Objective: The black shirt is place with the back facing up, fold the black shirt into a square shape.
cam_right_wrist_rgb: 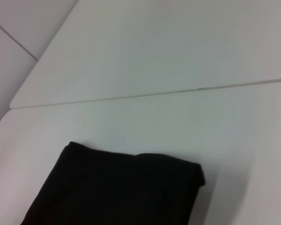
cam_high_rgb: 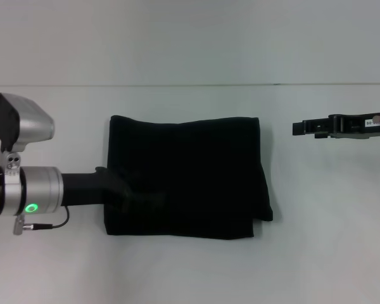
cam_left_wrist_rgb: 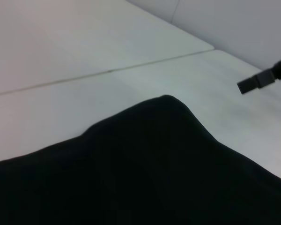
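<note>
The black shirt (cam_high_rgb: 196,171) lies folded into a rough square in the middle of the white table (cam_high_rgb: 177,272). It fills the lower part of the left wrist view (cam_left_wrist_rgb: 154,173), and one folded corner shows in the right wrist view (cam_right_wrist_rgb: 122,192). No lettering shows. My left arm reaches in from the left, and its gripper (cam_high_rgb: 138,196) rests on the shirt's near left part, black against black. My right gripper (cam_high_rgb: 296,128) hovers to the right of the shirt, apart from it, fingers open and holding nothing. It also shows far off in the left wrist view (cam_left_wrist_rgb: 246,86).
A thin seam (cam_high_rgb: 272,84) runs across the table behind the shirt. Bare white tabletop surrounds the shirt on all sides. A small black cable (cam_high_rgb: 50,225) hangs under my left wrist.
</note>
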